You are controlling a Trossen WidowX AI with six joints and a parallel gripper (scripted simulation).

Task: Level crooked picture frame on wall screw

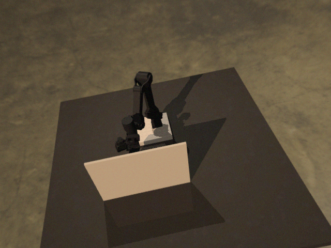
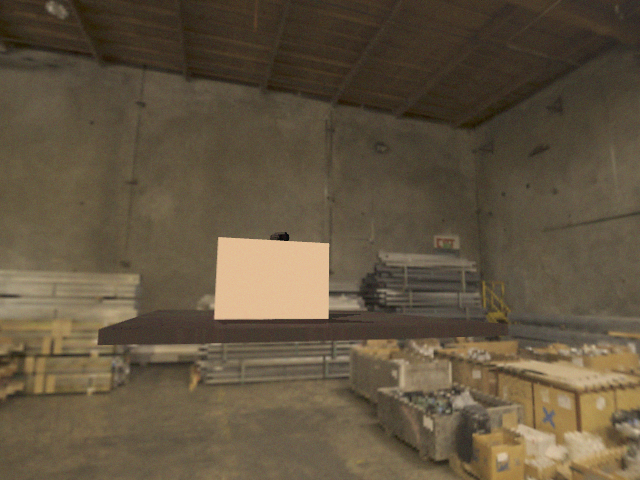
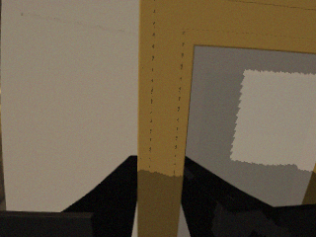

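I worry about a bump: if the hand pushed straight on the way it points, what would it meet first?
The hand is already shut on the yellow frame bar, so the bar itself blocks that line; right behind lies the pale wall panel, though its depth is unclear.

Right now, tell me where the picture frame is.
In the wrist view, the picture frame hangs against the pale wall panel, its yellow side rail clamped in the gripper. The top and exterior views hide it behind that panel.
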